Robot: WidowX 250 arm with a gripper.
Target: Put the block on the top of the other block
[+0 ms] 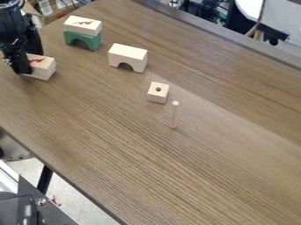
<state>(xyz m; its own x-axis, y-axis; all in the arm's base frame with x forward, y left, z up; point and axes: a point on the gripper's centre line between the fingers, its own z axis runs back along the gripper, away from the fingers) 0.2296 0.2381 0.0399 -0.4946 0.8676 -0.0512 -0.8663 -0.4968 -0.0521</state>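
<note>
"At the upper left of the desk [176,176], what is listed?"

"Item one: black pincer [31,63], hanging from the black arm [12,26], down at the left end of a pale block with red marking [45,68]."

"Condition of the pincer?"

"Cannot tell whether it is apart, together or clamped on that block. Entered as: at the block, grip undetermined."

"And the block's own place?"

"Low by the desk's upper-left part, marked face up, right end free of the pincer."

"Next lot?"

"Stacked pair, above and to the right: one green arch block [91,40], opening downward; on its top, one pale marked block [83,25], likewise red on the upper face."

"Remaining pieces?"

"Right of the pair, one plain wooden arch block [130,55], rounded opening at the underside. Below and right of that, one small wooden cube [157,93], round hole in the top. Just beside the cube, lower right, one slim wooden peg [174,115], upright on the desk."
</note>
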